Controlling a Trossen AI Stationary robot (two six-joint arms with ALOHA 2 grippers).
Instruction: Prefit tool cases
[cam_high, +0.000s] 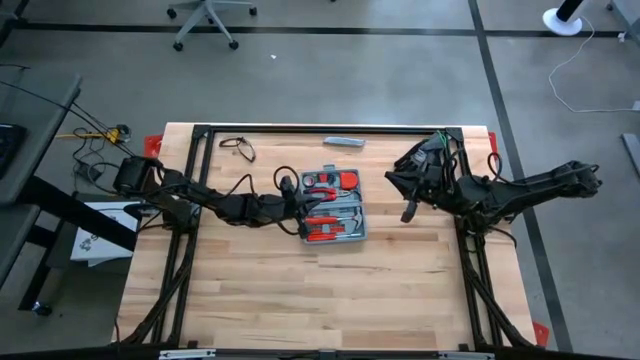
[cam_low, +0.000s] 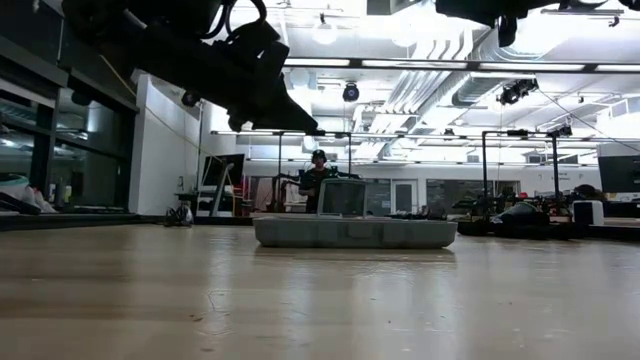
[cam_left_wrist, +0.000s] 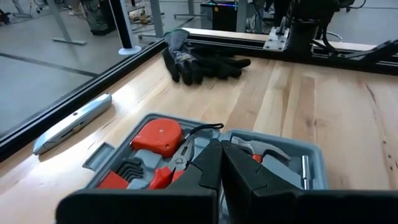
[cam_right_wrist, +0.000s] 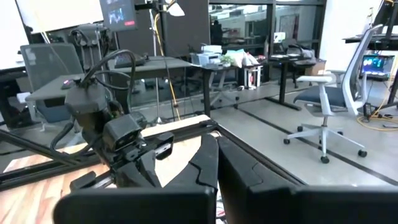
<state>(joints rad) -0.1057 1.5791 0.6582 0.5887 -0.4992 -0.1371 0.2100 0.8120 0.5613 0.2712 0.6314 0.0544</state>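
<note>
One tool case (cam_high: 333, 206) lying open near the tabletop (cam_high: 300, 290) centre, showing red-handled tools and a red tape measure (cam_left_wrist: 157, 135). Left gripper (cam_high: 297, 208) hovering at the case's left edge, jaws clenched on nothing. Right gripper (cam_high: 408, 212) hanging raised to the case's right, well apart, jaws clenched, also gripping nothing. Black gloves (cam_left_wrist: 199, 61) and a utility knife (cam_left_wrist: 71, 122) resting near the far edge.

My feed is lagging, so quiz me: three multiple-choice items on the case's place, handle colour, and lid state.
1. Where is the tool case?
A. mid-table, by the left gripper
B. far right corner
C. on the floor

2. What colour are the tool handles?
A. green
B. red
C. yellow

3. How is the case?
A. latched shut
B. upside down
C. lying open

Answers: 1 A, the high view shows it centred at the left gripper's tip. 2 B, red grips show inside. 3 C, tools lie exposed.
</note>
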